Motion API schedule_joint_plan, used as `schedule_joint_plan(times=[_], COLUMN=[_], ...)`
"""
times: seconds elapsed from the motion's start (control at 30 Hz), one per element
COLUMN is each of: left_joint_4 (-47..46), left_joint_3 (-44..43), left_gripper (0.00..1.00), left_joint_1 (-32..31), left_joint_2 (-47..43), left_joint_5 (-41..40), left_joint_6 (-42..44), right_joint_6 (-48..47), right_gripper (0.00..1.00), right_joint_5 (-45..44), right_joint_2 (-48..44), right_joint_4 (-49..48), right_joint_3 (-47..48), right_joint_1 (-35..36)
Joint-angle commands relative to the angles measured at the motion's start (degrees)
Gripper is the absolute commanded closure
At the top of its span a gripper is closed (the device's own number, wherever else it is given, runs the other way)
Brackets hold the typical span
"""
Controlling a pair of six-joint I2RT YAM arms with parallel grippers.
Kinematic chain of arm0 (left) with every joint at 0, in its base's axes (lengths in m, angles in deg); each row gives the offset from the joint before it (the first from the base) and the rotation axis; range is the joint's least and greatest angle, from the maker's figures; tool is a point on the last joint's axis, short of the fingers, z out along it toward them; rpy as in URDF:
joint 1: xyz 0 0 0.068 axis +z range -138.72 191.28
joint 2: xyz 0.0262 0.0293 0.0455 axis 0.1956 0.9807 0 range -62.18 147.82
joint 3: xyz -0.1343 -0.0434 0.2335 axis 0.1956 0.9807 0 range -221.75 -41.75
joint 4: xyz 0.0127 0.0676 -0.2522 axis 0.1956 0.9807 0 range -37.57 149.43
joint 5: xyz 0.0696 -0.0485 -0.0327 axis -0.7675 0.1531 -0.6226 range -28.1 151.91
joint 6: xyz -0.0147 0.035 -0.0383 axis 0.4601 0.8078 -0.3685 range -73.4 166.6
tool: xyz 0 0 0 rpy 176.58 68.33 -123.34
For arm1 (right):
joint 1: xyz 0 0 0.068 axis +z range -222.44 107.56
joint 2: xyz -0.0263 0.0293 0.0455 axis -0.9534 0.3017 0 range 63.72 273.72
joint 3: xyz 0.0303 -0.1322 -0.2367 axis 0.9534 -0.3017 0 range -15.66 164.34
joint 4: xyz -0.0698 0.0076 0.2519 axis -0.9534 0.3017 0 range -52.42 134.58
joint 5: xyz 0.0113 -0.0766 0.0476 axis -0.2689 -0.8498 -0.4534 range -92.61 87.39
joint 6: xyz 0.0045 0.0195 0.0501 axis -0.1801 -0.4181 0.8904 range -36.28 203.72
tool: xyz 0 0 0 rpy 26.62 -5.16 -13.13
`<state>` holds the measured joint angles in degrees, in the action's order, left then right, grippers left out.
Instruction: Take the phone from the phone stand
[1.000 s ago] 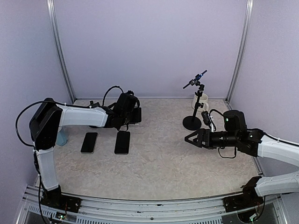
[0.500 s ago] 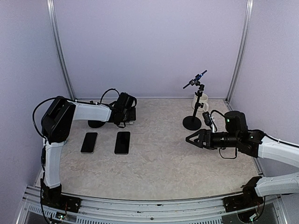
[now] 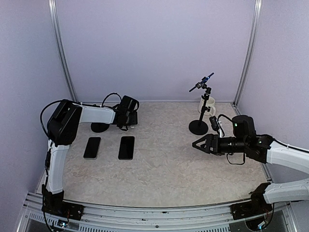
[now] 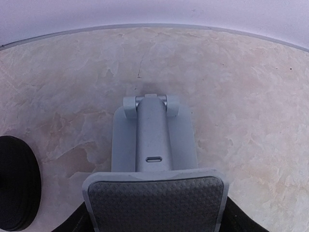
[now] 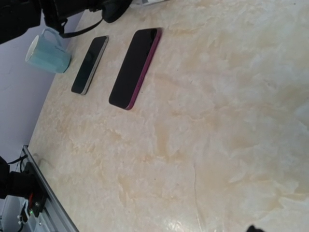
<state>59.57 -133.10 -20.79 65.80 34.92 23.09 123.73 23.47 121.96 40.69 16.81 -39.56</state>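
Two phones lie flat on the table: one with a magenta edge [image 3: 126,147], also in the right wrist view [image 5: 135,67], and a silver-edged one [image 3: 92,147] to its left [image 5: 90,64]. The grey phone stand [image 4: 154,145] with a black textured pad holds no phone. My left gripper [image 3: 128,117] holds the stand at the back left and hides it in the top view. Its dark fingers [image 4: 72,223] stand wide apart on either side of the pad, closed on it. My right gripper [image 3: 196,143] is open and empty, low over the table's right half.
A black round base [image 3: 100,127] sits left of the stand [image 4: 14,183]. A pale blue mug [image 5: 46,57] stands at the left edge. A black clamp stand on a round base [image 3: 198,126] and a white mug [image 3: 207,106] stand at the back right.
My left gripper has come down at the back left, holding the stand. The magenta-edged phone stays flat on the table. The right arm has barely moved.
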Motion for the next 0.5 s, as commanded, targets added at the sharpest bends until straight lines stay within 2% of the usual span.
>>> schedule_joint_plan(times=[0.0,0.27,0.47], left_joint_4=[0.35,1.29,2.7], left_joint_3=[-1.88,-2.51,-2.99], left_gripper=[0.71,0.64,0.47], left_joint_1=[0.84,1.37,1.78], left_joint_2=[1.8,3.63,3.8], left_joint_5=[1.4,3.74,4.22], left_joint_6=[0.81,1.21,0.6], right_joint_6=[-0.55,-0.6,-0.67], right_gripper=[0.18,0.18,0.18], right_joint_5=[0.72,0.98,1.15], right_joint_2=[0.34,0.74,0.99], right_joint_4=[-1.67,-1.91,-2.0], right_joint_3=[-0.56,-0.52,-0.46], right_joint_1=[-0.63,-0.81,-0.89])
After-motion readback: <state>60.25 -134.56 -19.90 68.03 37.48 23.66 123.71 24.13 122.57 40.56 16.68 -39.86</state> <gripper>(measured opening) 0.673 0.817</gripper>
